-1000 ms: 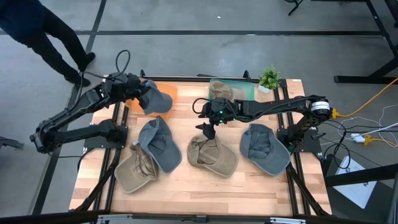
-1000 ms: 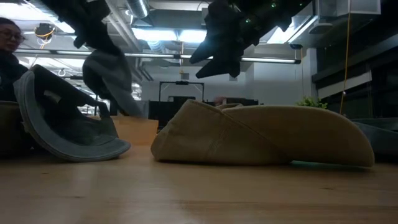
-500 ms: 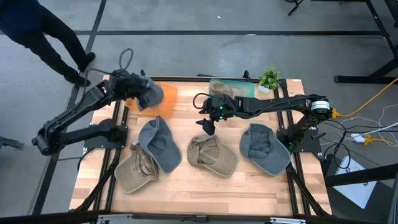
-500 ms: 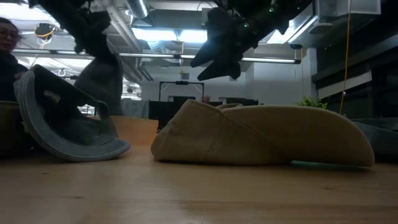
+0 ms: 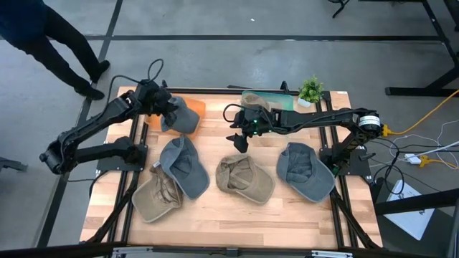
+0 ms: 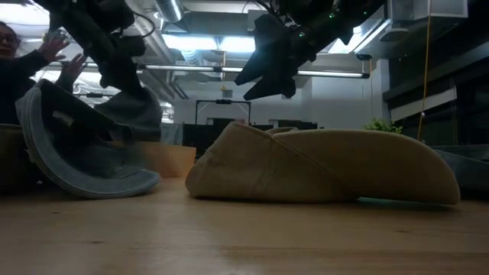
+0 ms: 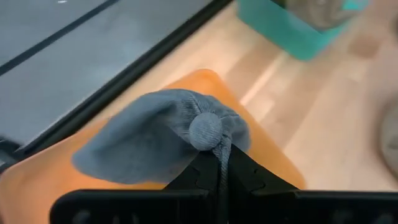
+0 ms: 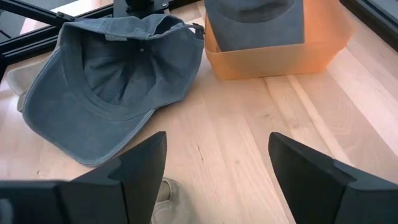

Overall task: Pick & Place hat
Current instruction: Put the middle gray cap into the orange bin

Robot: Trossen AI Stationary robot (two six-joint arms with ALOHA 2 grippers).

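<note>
Left claw (image 7: 217, 163): clenched on the top button of a blue cap (image 5: 181, 116), so the cap hangs crown-up with its brim trailing below the claw.
Cap's place: it hangs directly under the left claw, over the orange bin (image 5: 188, 109) at the bench's (image 5: 215, 215) far left corner; this looks like the drop point.
Right claw (image 8: 214, 168): released, fingers spread wide and holding nothing; it hovers above a tan cap (image 5: 244, 178), likely lining up the next pick.
Other caps: another blue cap (image 8: 112, 81) lies open-side-up ahead of the right claw, just beside the bin.
Change on the left: the left claw has lowered the cap over the bin.
Change on the right: the right claw has barely shifted.
</note>
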